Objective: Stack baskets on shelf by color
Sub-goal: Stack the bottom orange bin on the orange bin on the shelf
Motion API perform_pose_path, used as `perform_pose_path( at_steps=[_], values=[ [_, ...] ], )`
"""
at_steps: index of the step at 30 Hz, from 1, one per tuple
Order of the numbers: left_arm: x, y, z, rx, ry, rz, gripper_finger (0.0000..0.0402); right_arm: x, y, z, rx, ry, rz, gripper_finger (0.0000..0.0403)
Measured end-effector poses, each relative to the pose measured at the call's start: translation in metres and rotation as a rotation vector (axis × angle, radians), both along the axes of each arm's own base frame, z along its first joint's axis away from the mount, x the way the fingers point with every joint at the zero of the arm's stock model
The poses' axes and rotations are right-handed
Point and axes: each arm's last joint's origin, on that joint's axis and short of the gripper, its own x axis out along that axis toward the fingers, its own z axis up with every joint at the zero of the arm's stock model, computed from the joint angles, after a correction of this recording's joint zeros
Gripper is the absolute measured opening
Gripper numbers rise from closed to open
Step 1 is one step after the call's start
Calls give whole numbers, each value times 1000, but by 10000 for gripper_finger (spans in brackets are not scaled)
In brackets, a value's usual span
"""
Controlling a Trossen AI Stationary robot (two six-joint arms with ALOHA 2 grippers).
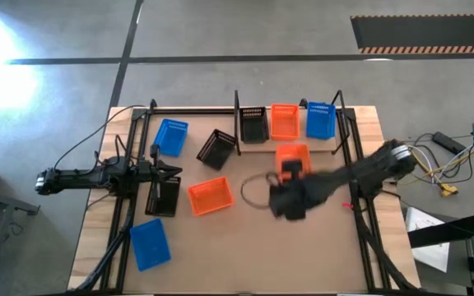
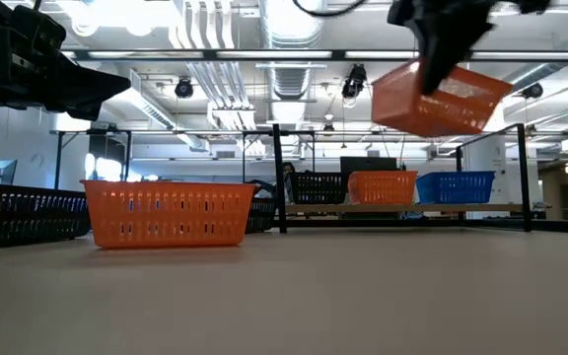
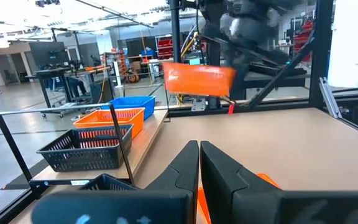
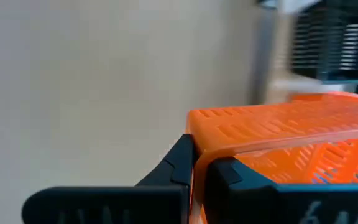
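Orange basket [image 2: 440, 102] lifted clear of the table [image 1: 319, 247], its rim pinched between the right gripper's [image 4: 199, 163] jaws, left gripper [image 3: 199, 163] jaws closed, empty.

Three baskets [image 1: 285, 122] are sitting side by side on the shelf [image 1: 290, 146] at the back of the table [image 1: 319, 247]. Just in front of the shelf, the right gripper [image 1: 290, 174] is holding a basket [image 1: 293, 156] up off the table. To the left, five more baskets are lying spread over the tabletop: two [image 1: 192, 141] toward the back, two [image 1: 189, 196] in the middle, one [image 1: 149, 243] near the front. The left gripper [image 1: 174, 170] is hanging among them, fingers together.
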Motion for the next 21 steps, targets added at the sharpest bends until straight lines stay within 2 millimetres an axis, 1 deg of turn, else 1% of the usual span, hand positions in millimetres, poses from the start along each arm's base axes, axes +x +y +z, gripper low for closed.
perform_pose_path(
  at_steps=[3, 6, 9, 13, 15, 17, 21],
  values=[
    [0, 0, 0, 0, 0, 0, 0, -2, -42, 17, -1, -26, -39, 8],
    [0, 0, 0, 0, 0, 0, 0, 2, -87, 24, -10, -43, -62, 8],
    [0, 0, 0, 0, 0, 0, 0, 8, -129, 21, 18, -46, -81, 8],
    [0, 0, 0, 0, 0, 0, 0, 15, -177, 7, 90, 0, -105, 8],
    [0, 0, 0, 0, 0, 0, 0, 19, -196, 1, 96, 26, -122, 8],
    [0, 0, 0, 0, 0, 0, 0, 24, -211, -4, 101, 49, -113, 8],
    [0, 0, 0, 0, 0, 0, 0, 37, -231, -18, 111, 114, -102, 8]
  ],
)
